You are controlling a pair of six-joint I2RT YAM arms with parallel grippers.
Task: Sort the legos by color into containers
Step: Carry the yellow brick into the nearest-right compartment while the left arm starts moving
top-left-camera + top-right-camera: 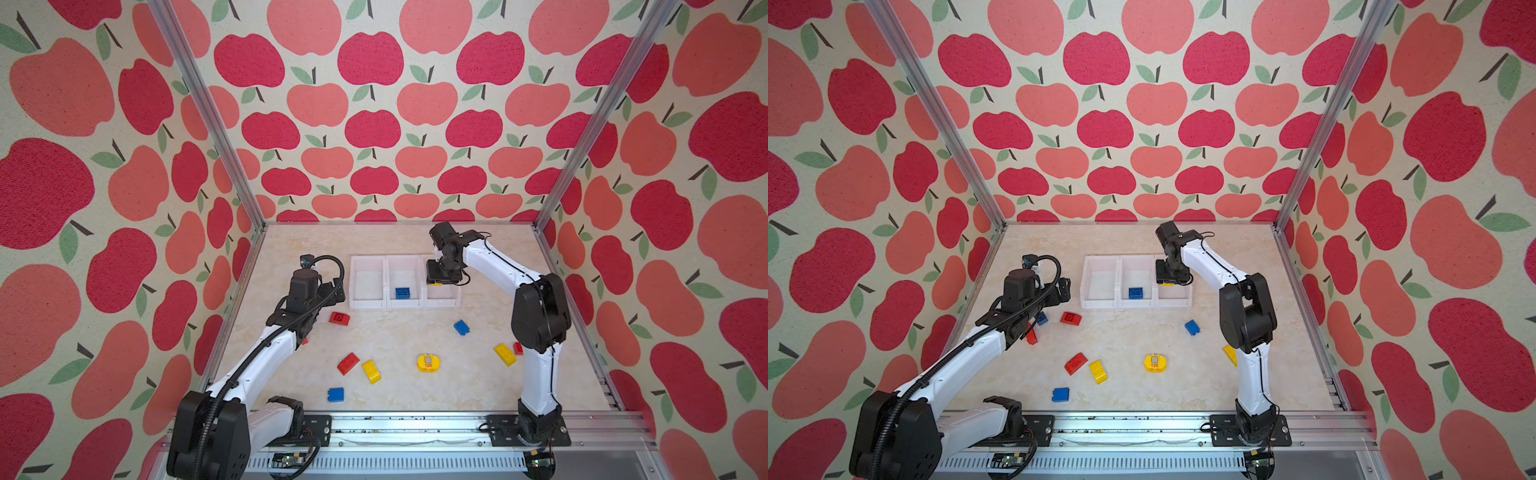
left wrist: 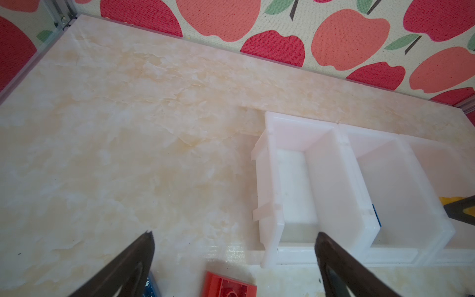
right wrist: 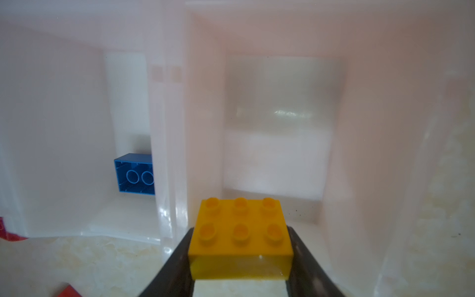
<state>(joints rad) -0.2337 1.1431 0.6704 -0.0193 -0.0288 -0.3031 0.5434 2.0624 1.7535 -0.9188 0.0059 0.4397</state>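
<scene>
Yellow brick (image 3: 241, 218): clamped in R gripper (image 1: 440, 277) above front of containers' (image 1: 386, 259) right-end bin; blue brick (image 1: 402, 293) in mid bin; L gripper (image 2: 234, 234) spread wide, empty, just left of containers; loose legos (image 1: 348, 363) on bench (image 1: 399, 332) before containers.

Where stuff sat around the containers (image 1: 368, 304)

A lone brick (image 1: 402, 293) lay inside the middle bin and a six-stud brick (image 3: 240, 231) hung over the right-hand bin. The other legos (image 1: 372, 371) were on the table (image 1: 395, 332) in front of the containers: the closest brick (image 1: 339, 318) just off the left bin's front corner, the "120" piece (image 1: 428, 362) farther out, roughly in line with the middle-right dividing wall.
</scene>
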